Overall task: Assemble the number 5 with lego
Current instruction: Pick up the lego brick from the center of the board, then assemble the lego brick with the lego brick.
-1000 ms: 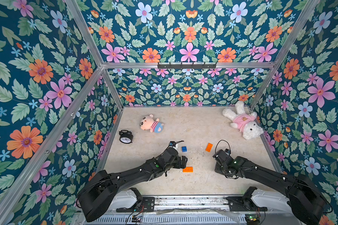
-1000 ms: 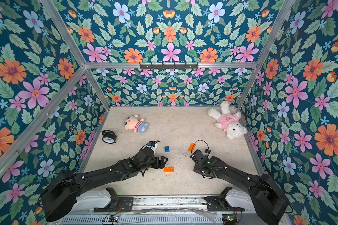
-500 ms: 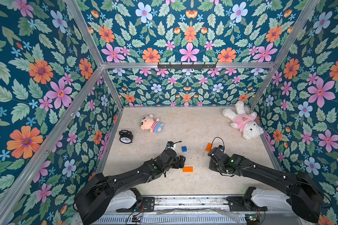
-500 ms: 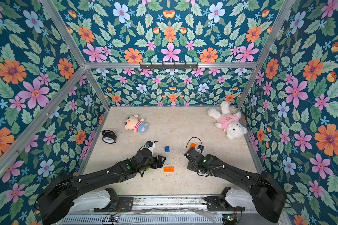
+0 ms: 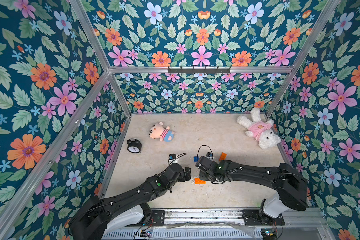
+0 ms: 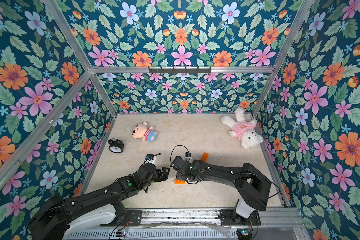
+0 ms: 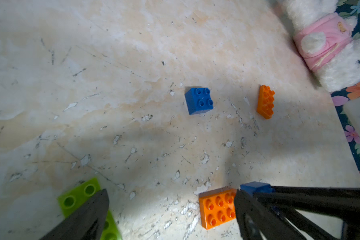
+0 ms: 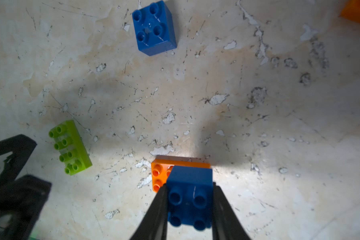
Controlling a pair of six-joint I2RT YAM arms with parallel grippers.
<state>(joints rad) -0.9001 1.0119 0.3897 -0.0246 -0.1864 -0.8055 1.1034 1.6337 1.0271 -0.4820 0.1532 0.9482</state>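
- A blue square brick (image 8: 189,199) is clamped between the jaws of the right gripper (image 8: 189,186). It sits over one end of an orange brick (image 8: 159,174) that lies studs-up on the table (image 5: 216,133). Whether it is pressed on cannot be told.
- The second blue brick (image 8: 154,29) and the second orange brick (image 5: 222,156) lie loose farther back, apart from each other.
- The lime-green brick (image 8: 70,147) lies close by the left gripper (image 5: 188,174), whose jaws stand wide apart, holding nothing.
- A clock (image 5: 134,146) and a white bear (image 5: 258,129) rest toward the back.

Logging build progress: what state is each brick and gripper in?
Left gripper, open, empty.
Right gripper, shut on held blue.
Held blue, gripped over near orange.
Near orange, flat, studs up.
Loose blue, free, studs up.
Green, free, unjoined.
Far orange, free, unjoined.
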